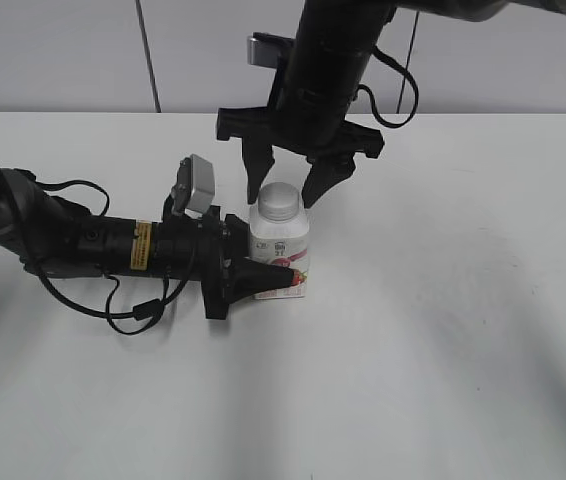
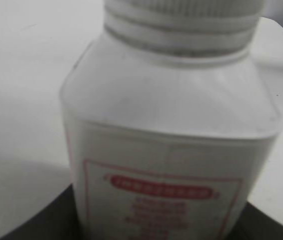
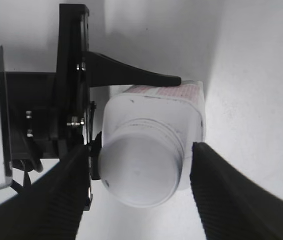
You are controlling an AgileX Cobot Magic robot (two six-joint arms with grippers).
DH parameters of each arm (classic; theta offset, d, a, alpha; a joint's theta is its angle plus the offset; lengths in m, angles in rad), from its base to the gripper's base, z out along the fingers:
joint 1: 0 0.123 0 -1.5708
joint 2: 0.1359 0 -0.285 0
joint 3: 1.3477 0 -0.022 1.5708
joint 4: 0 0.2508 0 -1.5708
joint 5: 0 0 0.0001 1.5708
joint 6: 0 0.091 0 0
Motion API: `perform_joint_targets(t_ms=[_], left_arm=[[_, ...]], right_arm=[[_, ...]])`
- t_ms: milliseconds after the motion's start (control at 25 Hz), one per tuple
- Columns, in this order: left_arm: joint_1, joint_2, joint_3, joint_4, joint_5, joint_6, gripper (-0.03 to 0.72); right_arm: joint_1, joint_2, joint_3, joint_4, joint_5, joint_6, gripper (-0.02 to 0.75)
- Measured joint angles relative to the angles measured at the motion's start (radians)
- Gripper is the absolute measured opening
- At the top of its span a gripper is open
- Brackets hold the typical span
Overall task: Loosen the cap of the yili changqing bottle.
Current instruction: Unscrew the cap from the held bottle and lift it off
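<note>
The yili changqing bottle (image 1: 281, 255) stands upright on the white table, white with a pink-red label; it fills the left wrist view (image 2: 171, 145) and shows from above in the right wrist view (image 3: 154, 107). Its white cap (image 1: 277, 201) (image 3: 140, 172) sits on the neck; its ribbed rim shows at the top of the left wrist view (image 2: 181, 12). My left gripper (image 1: 253, 268) lies low on the table and is shut on the bottle's body. My right gripper (image 1: 288, 180) (image 3: 139, 165) hangs over the cap, open, one finger on each side, with gaps to the cap.
The white table (image 1: 443, 350) runs all round the bottle. A grey wall (image 1: 63, 55) stands behind the table's far edge. The left arm with its cables (image 1: 83, 245) lies across the table's left side.
</note>
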Motion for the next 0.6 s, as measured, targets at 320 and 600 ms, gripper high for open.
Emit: perform_joint_targets(t_ms=[320,600], left_arm=[[0.0,0.0,0.0,0.0,0.0,0.0,0.368],[0.0,0.0,0.0,-0.003,0.002,0.0,0.366]], right_arm=[[0.0,0.023,0.0,-0.002,0.02,0.0,0.503],[0.0,0.033,-0.024,-0.01,0.043,0.0,0.435]])
